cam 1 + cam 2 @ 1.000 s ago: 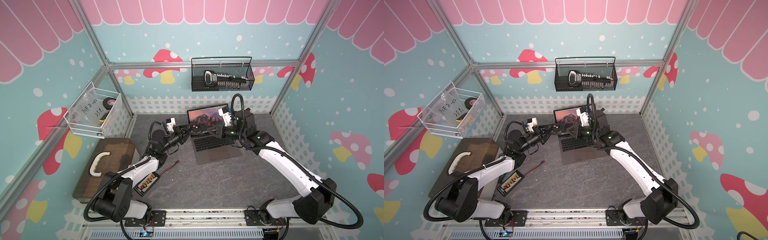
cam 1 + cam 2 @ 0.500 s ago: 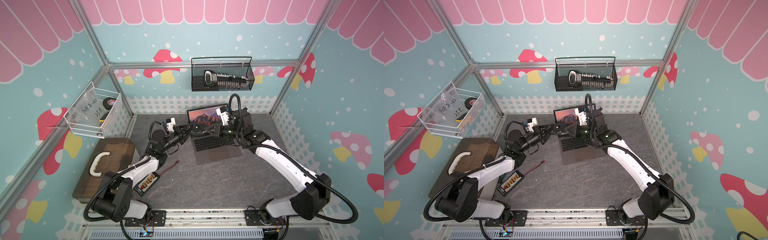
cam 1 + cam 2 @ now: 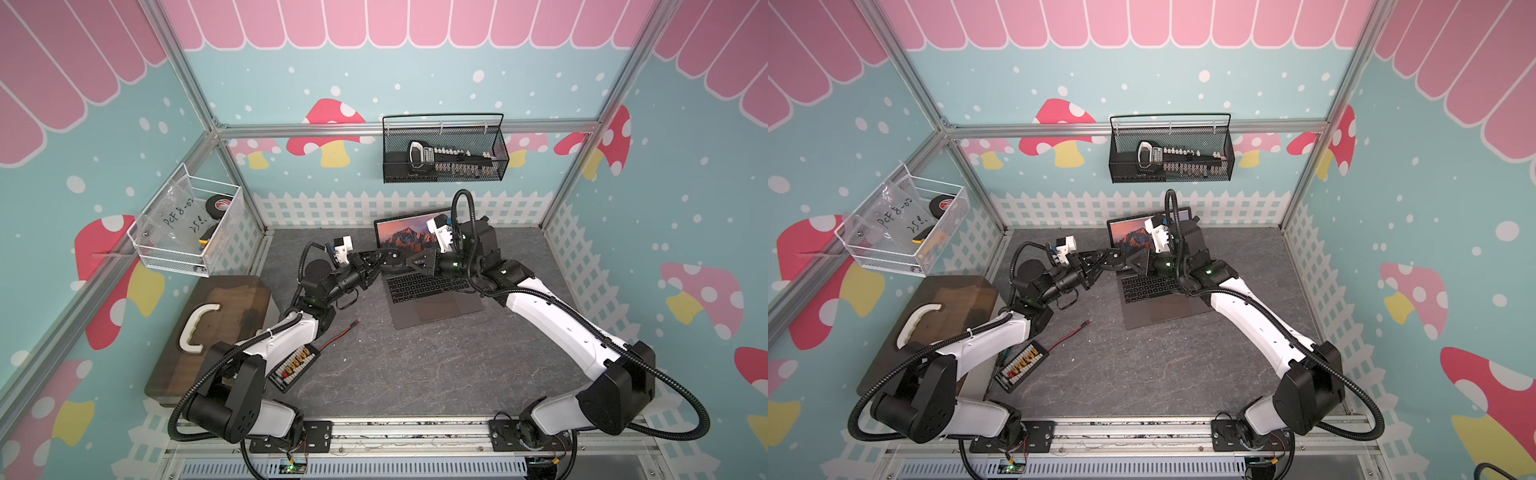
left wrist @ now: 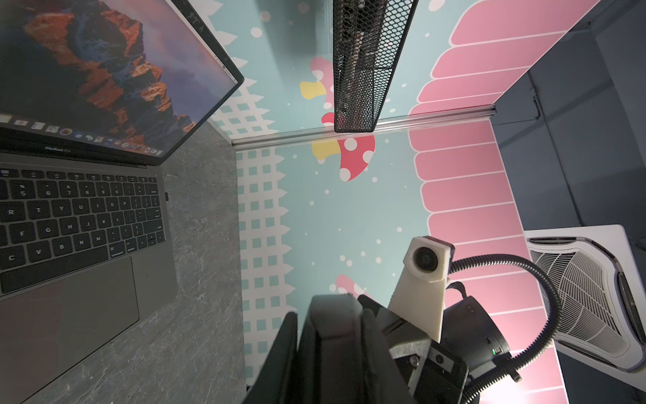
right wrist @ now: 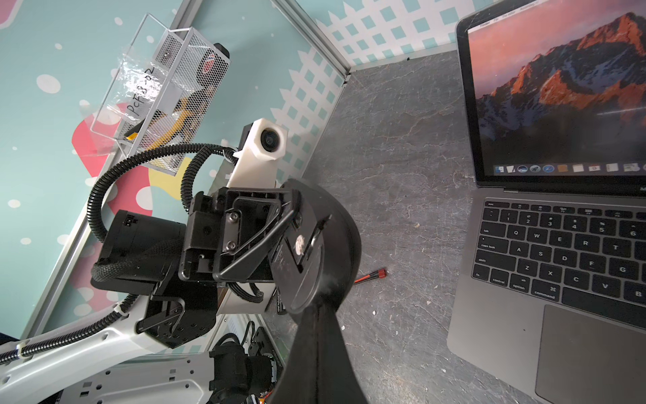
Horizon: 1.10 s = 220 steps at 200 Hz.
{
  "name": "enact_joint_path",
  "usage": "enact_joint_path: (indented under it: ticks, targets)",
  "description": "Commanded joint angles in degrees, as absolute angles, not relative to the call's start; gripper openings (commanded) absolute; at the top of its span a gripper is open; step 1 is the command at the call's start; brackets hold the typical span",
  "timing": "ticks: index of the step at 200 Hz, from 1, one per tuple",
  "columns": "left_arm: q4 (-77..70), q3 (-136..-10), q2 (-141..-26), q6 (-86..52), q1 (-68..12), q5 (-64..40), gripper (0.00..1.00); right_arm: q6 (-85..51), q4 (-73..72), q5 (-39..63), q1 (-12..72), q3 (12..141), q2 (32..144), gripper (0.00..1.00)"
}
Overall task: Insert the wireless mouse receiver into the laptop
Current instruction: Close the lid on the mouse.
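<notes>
The laptop [image 3: 432,301] [image 3: 1163,311] stands open at the back of the table, orange mountain wallpaper lit. Just left of its keyboard and above the table, my left gripper [image 3: 380,257] is shut on a black oval mouse [image 5: 314,245] [image 4: 335,349], held with its underside turned toward the right wrist camera. My right gripper [image 5: 316,314] [image 3: 407,262] is shut, and its joined fingertips touch the mouse's lower rim. The wireless mouse receiver does not show in any view. Whether it sits between the shut right fingertips I cannot tell.
A brown wooden case [image 3: 216,328] with a white handle lies at the left edge. A red-tipped wire [image 3: 340,332] and a black connector board [image 3: 295,365] lie near the left arm. A white wire basket [image 3: 187,232] and a black mesh basket [image 3: 444,153] hang on the walls.
My right gripper has shifted slightly left beside the mouse. The left arm and the mouse have stayed where they were.
</notes>
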State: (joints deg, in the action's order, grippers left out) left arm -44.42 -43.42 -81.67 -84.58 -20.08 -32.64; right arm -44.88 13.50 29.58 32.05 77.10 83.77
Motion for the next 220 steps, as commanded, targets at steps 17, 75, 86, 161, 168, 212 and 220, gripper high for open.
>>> enact_joint_path:
  ticks: [17,75,86,161,168,212,220]
  targets:
    - [-46.34,-43.64,-82.09,-83.67,-20.48,-33.15,0.00,-45.09,12.41,30.32,32.67,79.34,84.42,0.00]
    - [-45.16,-43.68,-82.27,-82.54,-20.58,-33.05,0.00,-44.07,12.64,26.40,32.71,78.06,81.39,0.41]
    - [-45.22,-43.68,-82.31,-82.60,-20.57,-33.13,0.00,-43.58,13.59,23.66,32.71,77.23,80.66,0.52]
    - [-45.09,-43.71,-82.44,-82.44,-20.58,-33.38,0.00,-42.72,18.30,24.43,32.82,78.83,83.34,0.68]
    - [-45.09,-43.68,-82.49,-82.44,-20.57,-33.40,0.00,-42.79,17.69,25.79,32.95,79.15,83.72,0.68]
    - [-45.02,-43.86,-82.53,-82.44,-20.57,-33.67,0.00,-42.44,18.23,27.38,33.72,81.53,86.24,0.65]
    - [-45.00,-43.88,-82.55,-82.44,-20.61,-33.66,0.00,-42.43,18.19,27.18,33.81,81.74,86.50,0.64]
